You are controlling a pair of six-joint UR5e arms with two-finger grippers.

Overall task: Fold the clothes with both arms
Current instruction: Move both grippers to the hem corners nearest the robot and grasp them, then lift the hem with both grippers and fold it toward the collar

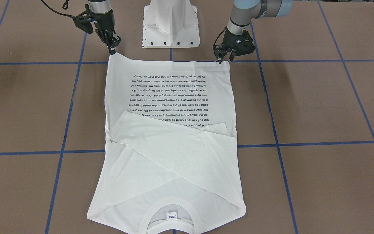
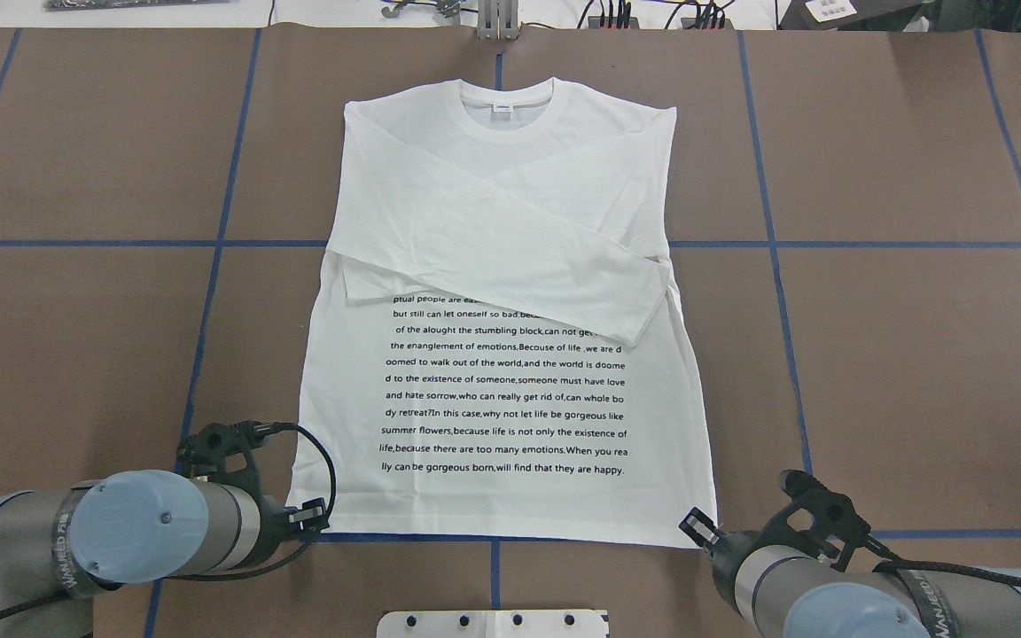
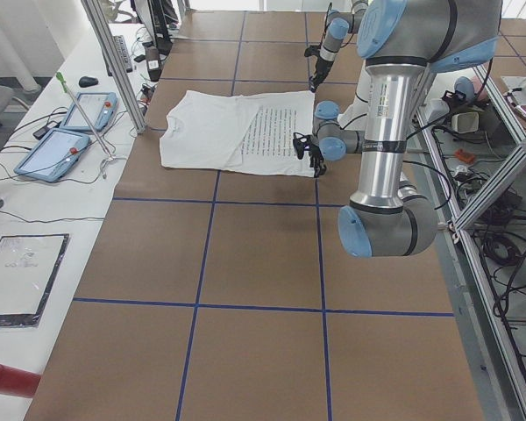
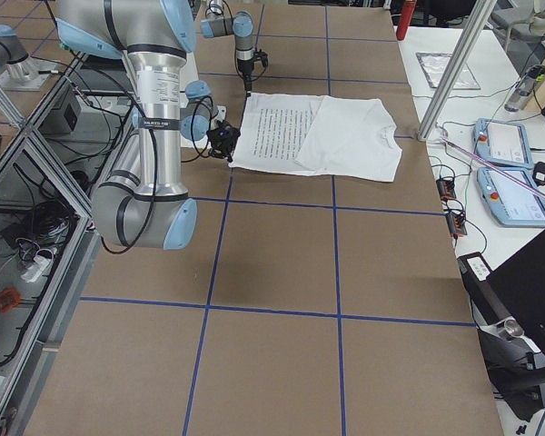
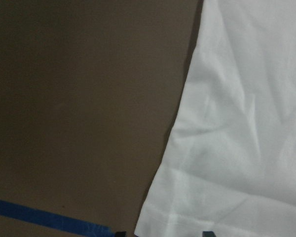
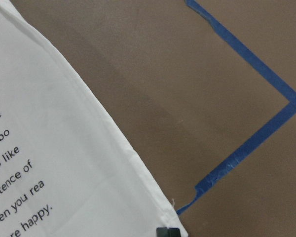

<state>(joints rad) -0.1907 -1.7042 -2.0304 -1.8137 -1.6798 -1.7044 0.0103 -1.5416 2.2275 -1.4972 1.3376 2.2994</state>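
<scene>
White T-shirt (image 2: pixel 510 177) lies flat, face up, mid-desk (image 2: pixel 900 354). Collar (image 2: pixel 504 111) is at the far side from the robot and the hem (image 2: pixel 493 527) at the near side, along a blue tape line (image 2: pixel 830 242). Both sleeves (image 2: pixel 519 257) are folded in and crossed over the chest, covering the top lines of the black text block (image 2: pixel 506 399). The rest of the text is readable.

Left claw (image 2: pixel 311 517) is low at the hem's left corner. Its fingertips (image 5: pixel 207 233) are spread, with the corner edge of the cloth lying between them, not pinched. Right claw (image 2: pixel 695 525) is low at the hem's right corner. The wrist view shows one dark tip block on the cloth right at the corner, so it looks pressed together, pinching the hem there. The shirt is lifted slightly at the right corner, not at the left.

The white pedestal (image 1: pixel 170 26) stands just behind the hem, between the two arms. Tape lines grid the brown surface.
</scene>
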